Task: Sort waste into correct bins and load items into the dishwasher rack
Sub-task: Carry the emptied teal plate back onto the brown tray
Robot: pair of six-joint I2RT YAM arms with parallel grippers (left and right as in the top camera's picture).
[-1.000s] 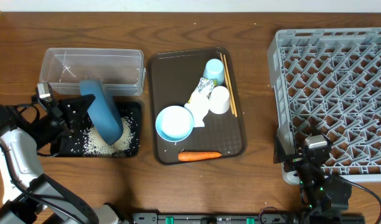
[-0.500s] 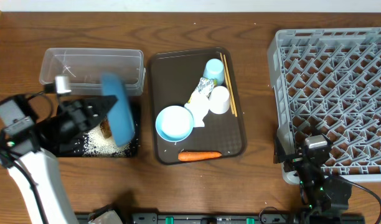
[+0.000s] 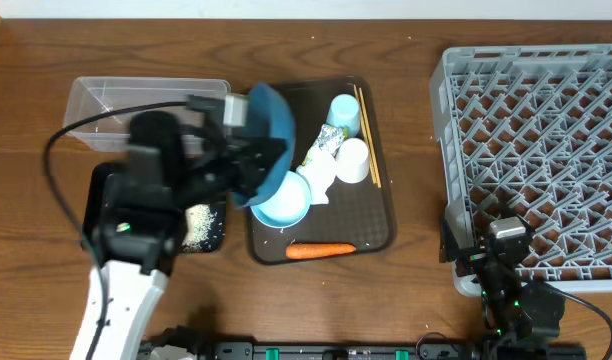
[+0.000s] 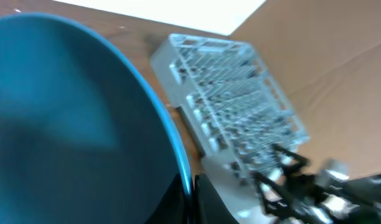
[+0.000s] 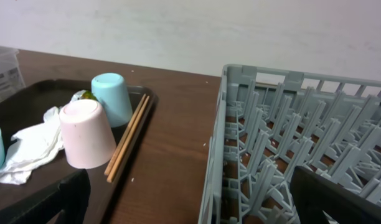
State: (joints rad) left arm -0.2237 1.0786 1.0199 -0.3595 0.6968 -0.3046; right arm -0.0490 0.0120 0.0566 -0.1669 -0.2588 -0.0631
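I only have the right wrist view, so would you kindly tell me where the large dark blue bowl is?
Observer: The left gripper holds the dark blue bowl tilted on edge over the brown tray's left edge.
Operator: Thanks. Where is the carrot?
Observer: The carrot lies along that tray's near edge.
Operator: And the rice?
Observer: The rice grains lie in the black tray.

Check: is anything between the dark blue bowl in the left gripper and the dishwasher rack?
Only low things on the brown tray: light blue cup, white cup and chopsticks. The held dark blue bowl is probably above them. Bare table follows up to the dishwasher rack.
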